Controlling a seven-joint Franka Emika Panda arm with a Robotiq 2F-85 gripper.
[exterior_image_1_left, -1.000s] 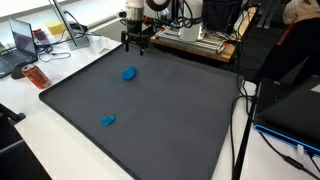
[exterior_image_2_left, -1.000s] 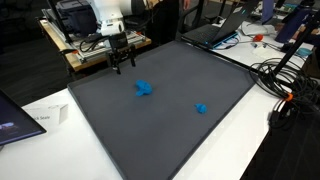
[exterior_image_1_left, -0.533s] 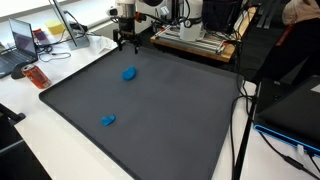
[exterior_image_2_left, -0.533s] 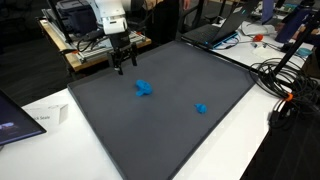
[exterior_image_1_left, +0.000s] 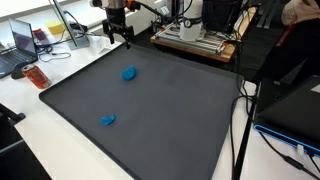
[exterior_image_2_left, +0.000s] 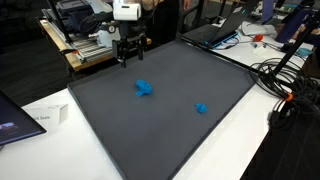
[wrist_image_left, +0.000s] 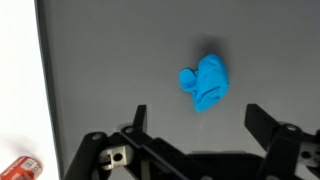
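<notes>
Gripper (exterior_image_1_left: 122, 38) jaws are spread as wide as they go; nothing is held or touched. It is hung high over the dark mat (exterior_image_1_left: 170, 110), clear of the surface. Nearest to it, a crumpled blue lump (wrist_image_left: 204, 82) is seen on the mat, in the wrist view just ahead of the gap between the fingers. Lump is judged light, soft, squashy, not fragile, low slip risk; best pinched across its bulky middle. A smaller blue piece (exterior_image_1_left: 108, 120) is seen well apart.
</notes>
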